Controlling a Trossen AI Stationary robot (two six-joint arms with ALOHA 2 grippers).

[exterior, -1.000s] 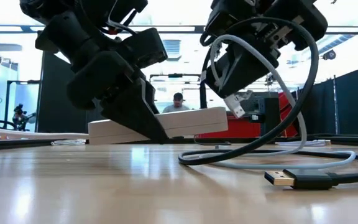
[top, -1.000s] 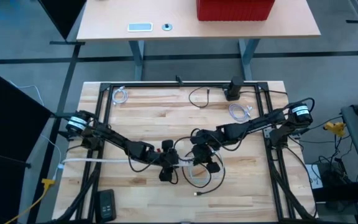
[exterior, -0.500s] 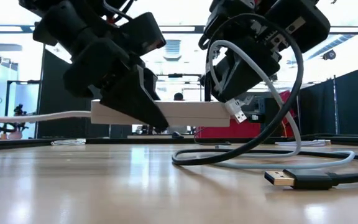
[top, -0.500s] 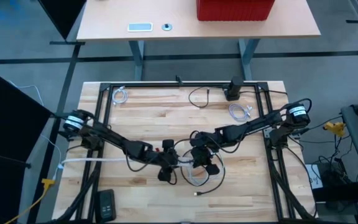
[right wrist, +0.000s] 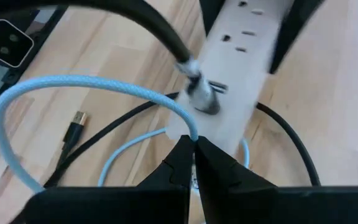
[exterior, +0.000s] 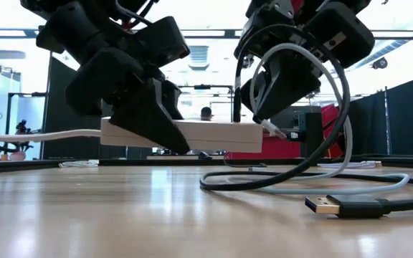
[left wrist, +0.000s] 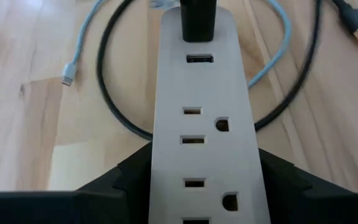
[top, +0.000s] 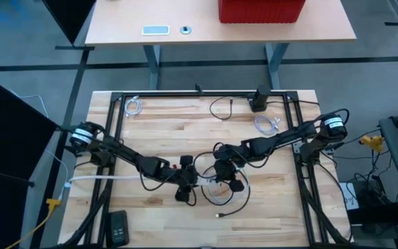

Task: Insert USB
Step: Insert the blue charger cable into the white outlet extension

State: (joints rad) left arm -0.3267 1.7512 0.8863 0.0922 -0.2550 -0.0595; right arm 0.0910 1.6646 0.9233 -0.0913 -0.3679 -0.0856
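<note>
Your left pincer [exterior: 156, 129] grips the long white plastic power strip [left wrist: 204, 155] aloft while your right pincer [right wrist: 194, 163], at three o'clock, clenches the pale-blue braided USB cable [right wrist: 98, 87], not yet plugged in.

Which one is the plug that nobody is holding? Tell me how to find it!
Look at the middle of the wooden table, where the left gripper holds up a white power strip and the right gripper pinches a pale blue cable. By the cable loops under them lies the loose plug: black with a gold tip, flat on the wood, touched by neither gripper.
</note>
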